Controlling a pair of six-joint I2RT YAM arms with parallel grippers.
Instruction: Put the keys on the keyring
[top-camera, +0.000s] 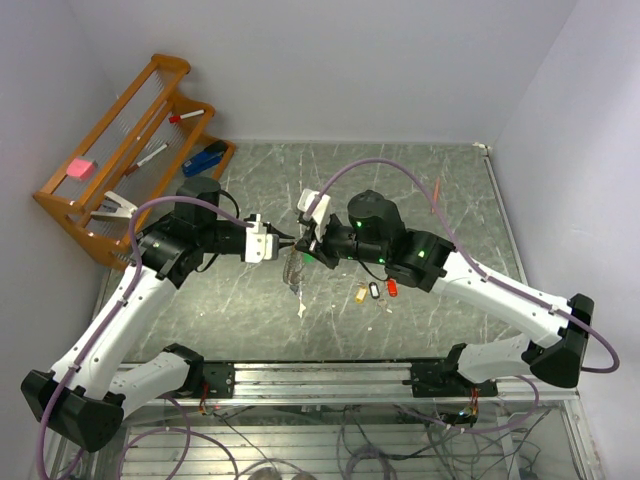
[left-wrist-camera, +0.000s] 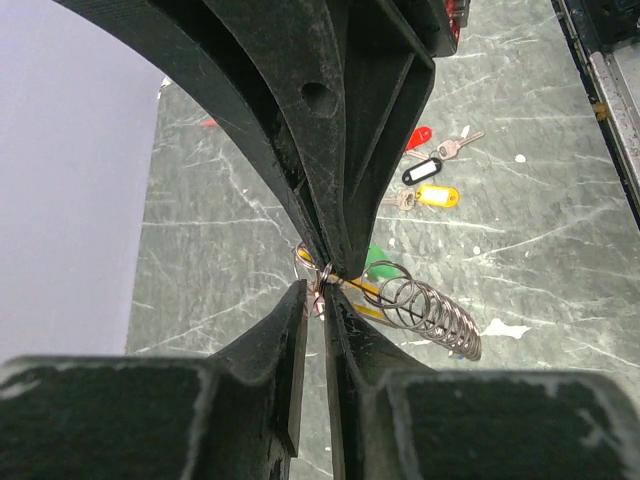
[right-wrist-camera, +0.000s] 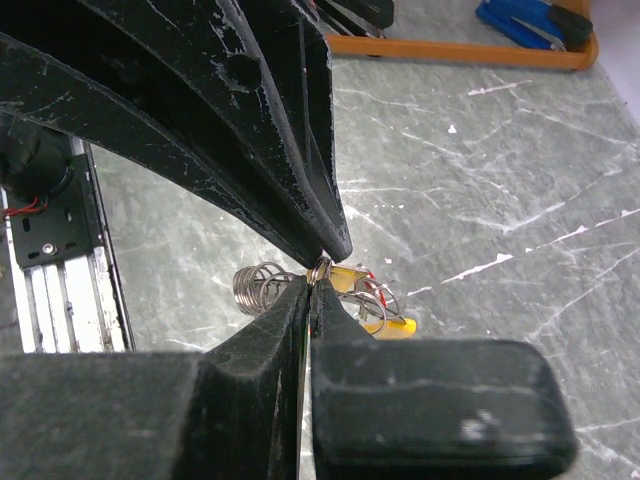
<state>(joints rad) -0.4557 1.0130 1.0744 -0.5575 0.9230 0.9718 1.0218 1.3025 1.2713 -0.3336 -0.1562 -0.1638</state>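
Observation:
My left gripper (top-camera: 285, 243) and right gripper (top-camera: 303, 246) meet tip to tip above the middle of the table. Both are shut on the small silvery keyring (left-wrist-camera: 319, 273), which also shows in the right wrist view (right-wrist-camera: 320, 267). A coil of metal rings (left-wrist-camera: 425, 310) hangs from it with yellow tags (right-wrist-camera: 352, 279); the bunch (top-camera: 293, 272) dangles below the tips. Three loose keys lie to the right: yellow (top-camera: 360, 294), black-and-white (top-camera: 375, 290) and red (top-camera: 392, 288). They also show in the left wrist view, with the yellow one (left-wrist-camera: 438, 196) nearest.
A wooden rack (top-camera: 75, 215) stands at the back left with a pink block (top-camera: 80, 168), a blue stapler (top-camera: 205, 158) and pens. A white patch marks the marble top. A metal rail (top-camera: 320, 377) runs along the near edge.

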